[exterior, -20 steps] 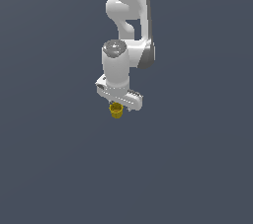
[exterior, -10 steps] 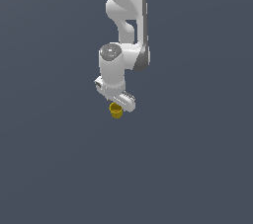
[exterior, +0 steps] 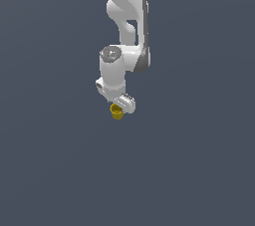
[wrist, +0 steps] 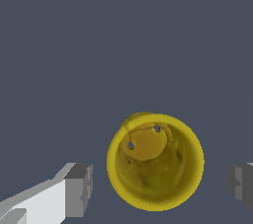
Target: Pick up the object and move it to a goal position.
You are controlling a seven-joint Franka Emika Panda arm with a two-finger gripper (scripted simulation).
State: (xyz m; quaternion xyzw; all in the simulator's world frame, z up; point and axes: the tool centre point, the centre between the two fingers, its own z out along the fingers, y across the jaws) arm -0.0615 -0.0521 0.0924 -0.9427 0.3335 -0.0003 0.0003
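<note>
The object is a small yellow cup [exterior: 117, 113], open end up, resting on the dark grey floor. In the wrist view the cup [wrist: 155, 168] shows its hollow inside with two small holes in the base. My white gripper [exterior: 118, 106] hangs straight down right over it. In the wrist view the gripper [wrist: 160, 186] is open, with one grey fingertip [wrist: 79, 190] on each side of the cup and a clear gap between each pad and the cup wall. Nothing is held.
The dark grey floor [exterior: 199, 170] runs flat in every direction with no other objects on it. The white arm [exterior: 127, 16] rises from the gripper towards the top of the exterior view.
The wrist has turned about its vertical axis, so the hand looks narrower in the exterior view. The upper arm links have shifted slightly. The cup has not moved.
</note>
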